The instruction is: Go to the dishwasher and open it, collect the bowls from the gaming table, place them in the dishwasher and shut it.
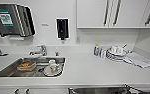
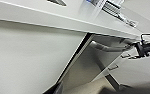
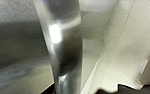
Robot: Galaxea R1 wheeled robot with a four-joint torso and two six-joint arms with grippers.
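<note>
Dishwasher (image 2: 96, 62) door, lower centre of frame, looks stiff and heavy; smooth steel bar handle (image 3: 63, 50) is the hold; grip state unclear.

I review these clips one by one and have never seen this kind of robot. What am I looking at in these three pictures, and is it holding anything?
It is a wheeled robot with two arms, facing a kitchen counter. The head view looks down from high on the robot: a sink holding dishes, a tap, stacked plates and a small bottle by the wall. The other two pictures come from cameras on the wrists. The left wrist view looks down from above the counter at the steel dishwasher, its door tilted out from the white cabinets, with the other arm's gripper at the bar handle. The right wrist view shows that handle very close. Whether the fingers are closed on it cannot be seen.
</note>
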